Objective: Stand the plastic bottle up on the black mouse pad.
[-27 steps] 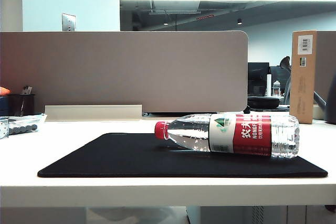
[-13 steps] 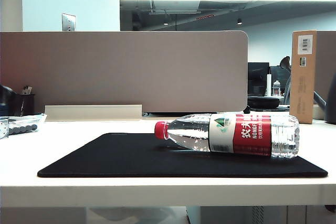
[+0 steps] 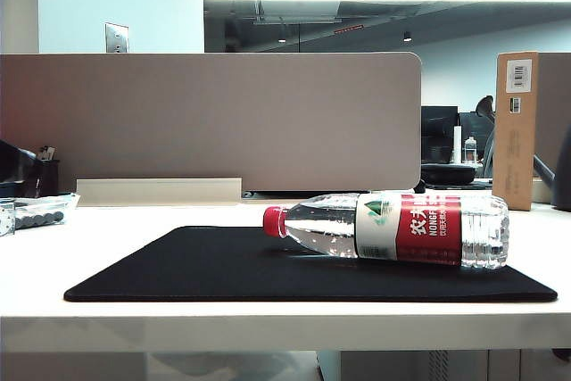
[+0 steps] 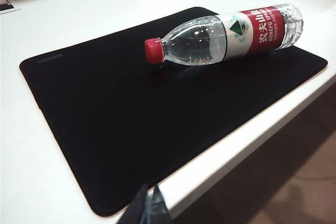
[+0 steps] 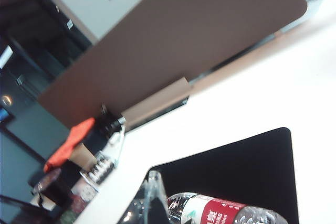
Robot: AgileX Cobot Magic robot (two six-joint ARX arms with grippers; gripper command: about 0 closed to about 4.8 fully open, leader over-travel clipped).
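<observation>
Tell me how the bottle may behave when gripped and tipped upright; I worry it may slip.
The bottle lies on its side on the mouse pad, so being round it may roll if nudged. It looks empty, so probably light for its size, and easily squeezed. Its ribbed clear plastic and glossy label could be slippery.

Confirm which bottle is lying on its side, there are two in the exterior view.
The plastic bottle with the red cap, lying on the black mouse pad. The tiny background bottle stands upright, far behind the desk.

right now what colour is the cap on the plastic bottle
Red; the plastic bottle cap shows best in the left wrist view.
</observation>
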